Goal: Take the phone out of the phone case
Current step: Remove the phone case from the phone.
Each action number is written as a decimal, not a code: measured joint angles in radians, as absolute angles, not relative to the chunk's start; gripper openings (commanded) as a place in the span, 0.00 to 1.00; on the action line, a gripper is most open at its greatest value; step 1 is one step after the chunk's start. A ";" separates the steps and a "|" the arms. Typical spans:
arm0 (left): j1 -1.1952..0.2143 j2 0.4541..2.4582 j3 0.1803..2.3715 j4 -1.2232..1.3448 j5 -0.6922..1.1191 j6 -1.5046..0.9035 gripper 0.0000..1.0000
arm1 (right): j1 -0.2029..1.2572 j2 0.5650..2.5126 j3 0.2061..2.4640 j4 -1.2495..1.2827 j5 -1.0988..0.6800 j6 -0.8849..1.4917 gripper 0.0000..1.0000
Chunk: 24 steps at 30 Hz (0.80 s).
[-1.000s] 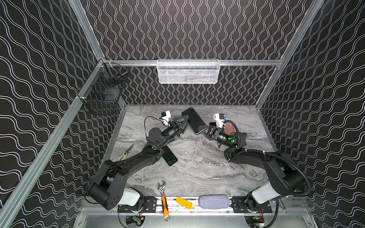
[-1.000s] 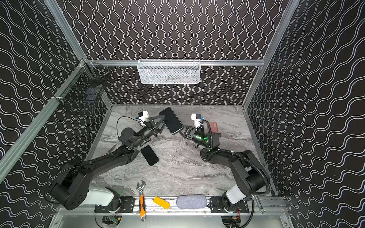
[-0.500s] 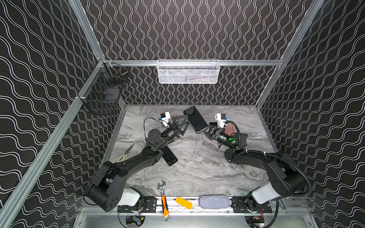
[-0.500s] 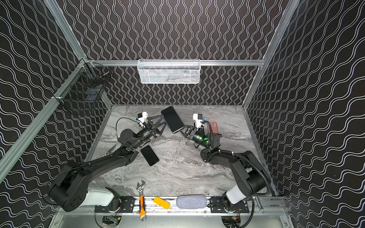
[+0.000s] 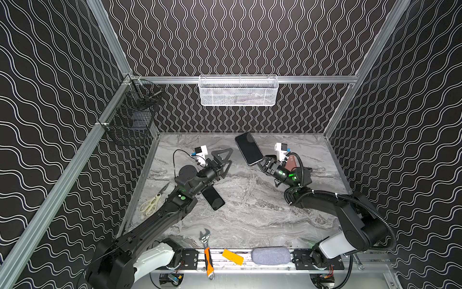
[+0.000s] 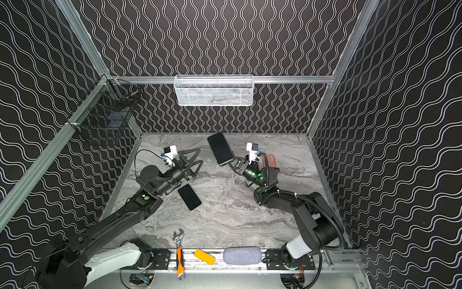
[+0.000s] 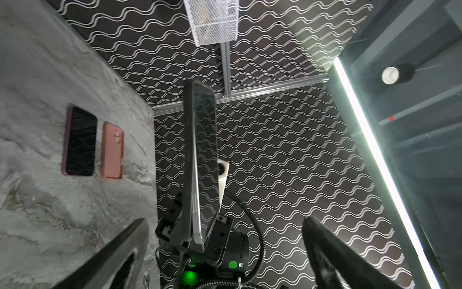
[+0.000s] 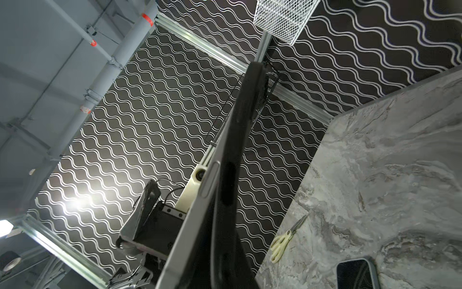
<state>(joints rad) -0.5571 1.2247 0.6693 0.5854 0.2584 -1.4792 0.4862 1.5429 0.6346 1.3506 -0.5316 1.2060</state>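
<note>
Left gripper let go, now wide open; phone stands tall just beside it, right gripper pinching its bottom end.

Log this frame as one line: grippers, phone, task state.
right gripper: shut on cased phone, held above table | left gripper: open, clear of it | extraction: not yet done | second phone: flat on table

Silver-edged phone edge-on beside its black case, scissors and a second phone on the marble table.
</note>
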 measured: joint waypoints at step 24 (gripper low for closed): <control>-0.675 1.378 0.778 0.544 0.286 -1.575 0.99 | 0.501 1.559 0.622 1.285 -0.458 1.080 0.00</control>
<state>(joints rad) -0.6746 1.3785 0.7780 0.5442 0.2863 -1.5749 0.5014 1.5589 0.6220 1.2854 -0.4576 1.0801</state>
